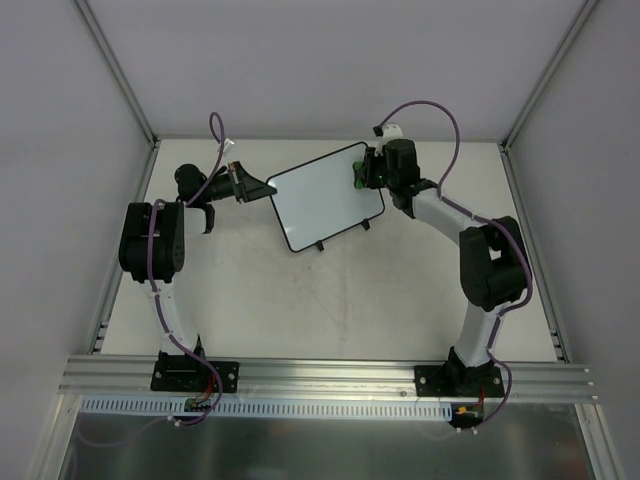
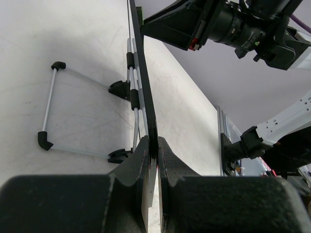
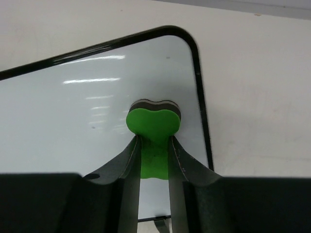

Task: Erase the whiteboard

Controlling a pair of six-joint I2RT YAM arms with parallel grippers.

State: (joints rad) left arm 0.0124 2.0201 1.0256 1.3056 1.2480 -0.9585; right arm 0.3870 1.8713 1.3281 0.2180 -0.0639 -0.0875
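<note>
The whiteboard (image 1: 325, 197) is a white board with a thin black frame, held tilted above the table near the back. My left gripper (image 1: 262, 188) is shut on its left edge; the left wrist view shows the board edge-on (image 2: 145, 82) pinched between my fingers (image 2: 154, 156). My right gripper (image 1: 362, 174) is shut on the green eraser (image 3: 153, 127). It presses the eraser's dark felt side against the board's surface (image 3: 73, 121) near its top right corner. The board's face looks clean apart from a tiny speck.
The board's wire stand with black feet (image 2: 47, 108) hangs behind it in the left wrist view. Grey walls and metal rails enclose the white table (image 1: 330, 300). The right arm (image 1: 480, 260) reaches in from the right.
</note>
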